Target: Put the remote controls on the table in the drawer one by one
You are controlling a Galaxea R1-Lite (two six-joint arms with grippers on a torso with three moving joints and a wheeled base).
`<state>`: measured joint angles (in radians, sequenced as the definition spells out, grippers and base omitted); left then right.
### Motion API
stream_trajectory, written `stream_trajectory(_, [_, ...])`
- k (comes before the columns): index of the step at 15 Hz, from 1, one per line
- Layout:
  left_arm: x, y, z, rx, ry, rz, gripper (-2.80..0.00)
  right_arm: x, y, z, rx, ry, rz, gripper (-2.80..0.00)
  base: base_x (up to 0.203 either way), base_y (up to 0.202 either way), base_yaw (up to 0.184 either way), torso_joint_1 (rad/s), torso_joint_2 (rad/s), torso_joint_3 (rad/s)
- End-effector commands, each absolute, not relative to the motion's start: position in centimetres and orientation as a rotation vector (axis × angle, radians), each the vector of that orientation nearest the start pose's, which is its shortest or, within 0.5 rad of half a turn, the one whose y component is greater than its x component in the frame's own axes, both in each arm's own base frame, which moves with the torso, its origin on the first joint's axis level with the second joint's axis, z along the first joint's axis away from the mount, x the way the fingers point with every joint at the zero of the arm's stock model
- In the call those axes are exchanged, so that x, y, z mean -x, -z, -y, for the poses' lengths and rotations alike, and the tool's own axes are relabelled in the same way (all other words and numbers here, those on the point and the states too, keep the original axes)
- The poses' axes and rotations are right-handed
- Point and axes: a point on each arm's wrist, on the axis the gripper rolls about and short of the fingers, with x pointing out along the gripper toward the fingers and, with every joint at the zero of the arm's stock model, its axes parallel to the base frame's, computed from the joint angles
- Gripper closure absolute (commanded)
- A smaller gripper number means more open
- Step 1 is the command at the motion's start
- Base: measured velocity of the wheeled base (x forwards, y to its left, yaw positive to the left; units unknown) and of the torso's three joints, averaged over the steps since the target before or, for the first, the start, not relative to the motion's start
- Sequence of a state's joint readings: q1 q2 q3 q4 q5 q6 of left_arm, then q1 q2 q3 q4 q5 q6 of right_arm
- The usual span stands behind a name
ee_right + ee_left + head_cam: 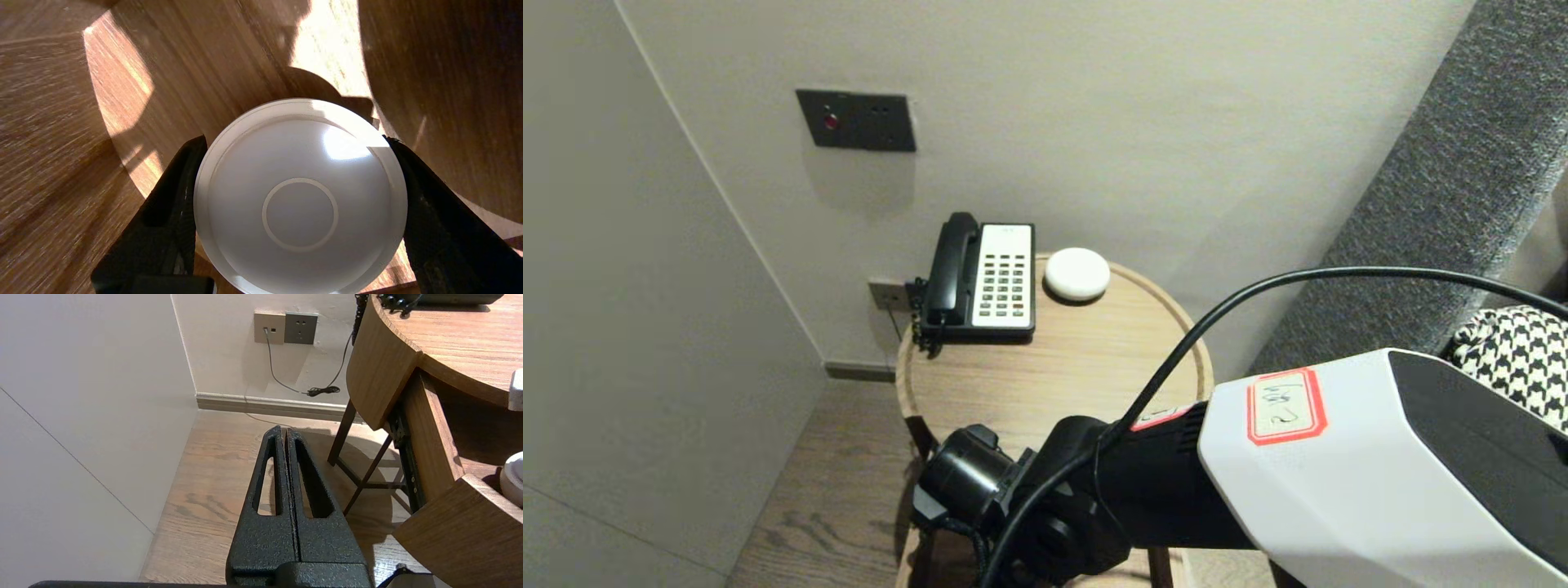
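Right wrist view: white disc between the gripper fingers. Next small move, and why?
Probably opening the fingers to let go of the disc. The right gripper has both fingers against the rim of the white disc, and a wooden wall stands close behind it, so it looks to be in place inside the drawer. Left gripper parked, shut, beside the table.

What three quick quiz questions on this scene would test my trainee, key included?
1. True or false: the left gripper is shut and holds nothing.
2. What sits between the fingers of the right gripper? A) a mug B) a white disc C) a remote
3. Short answer: which thing stands beside the white puck on the round table?

Key: 1 true. 2 B. 3 the telephone.
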<state>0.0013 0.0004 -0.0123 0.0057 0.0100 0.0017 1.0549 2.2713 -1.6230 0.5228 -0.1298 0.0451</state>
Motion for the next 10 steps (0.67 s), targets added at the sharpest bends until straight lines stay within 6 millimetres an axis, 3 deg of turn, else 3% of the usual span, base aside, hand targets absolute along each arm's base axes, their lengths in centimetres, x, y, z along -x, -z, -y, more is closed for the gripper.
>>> stream_trajectory(1, [2.4,-7.8,0.0,-0.003,-0.012,0.006,0.00,-20.7,-8.9,-36.3,0.642,-0.792,-1.019,0.00,0.000,0.000,0.000,0.000,0.00,0.000])
stream_trajectory(3, [2.4,-7.8,0.0,-0.002,-0.012,0.006,0.00,-20.7,-9.0,-36.4,0.642,-0.792,-1.017,0.00,0.000,0.000,0.000,0.000,0.00,0.000])
stream_trajectory(4, [2.4,-7.8,0.0,-0.002,-0.012,0.006,0.00,-20.7,-8.9,-36.3,0.642,-0.792,-1.019,-2.80,0.000,0.000,0.000,0.000,0.00,0.000])
stream_trajectory(10, [2.4,-7.8,0.0,-0.002,-0.011,0.006,0.00,-20.2,-10.3,-36.3,0.619,-0.799,-0.993,-2.80,0.000,0.000,0.000,0.000,0.00,0.000])
